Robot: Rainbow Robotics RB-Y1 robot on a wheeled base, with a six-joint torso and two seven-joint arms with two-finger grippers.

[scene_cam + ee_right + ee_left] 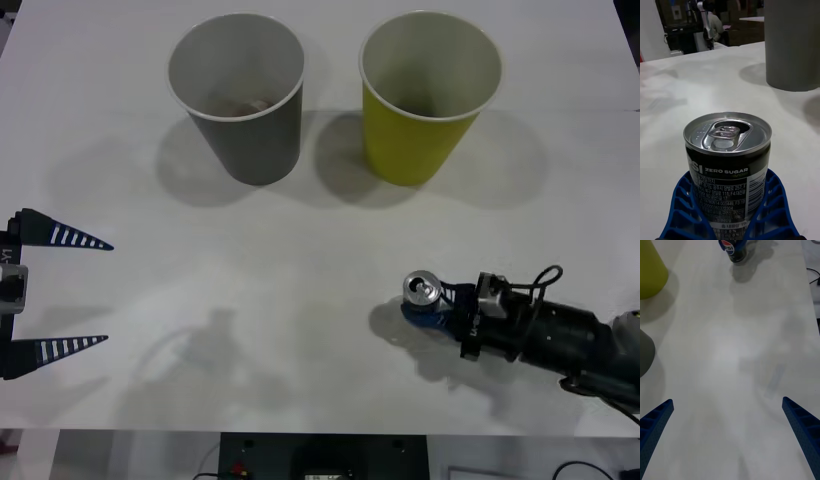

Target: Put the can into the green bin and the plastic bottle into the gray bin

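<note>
Right claw (432, 305) clamped on can (422, 291); green bin (425, 100), gray bin (240, 100) beyond; left claw (75, 292) apart.

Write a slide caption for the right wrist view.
Right gripper closed around the upright can on the white table.

A small silver metal can (728, 157) with a shiny brushed top and glossy dark label stands on a smooth, matt white worktop (300, 300), between ribbed blue plastic fingers (685, 210).
</note>
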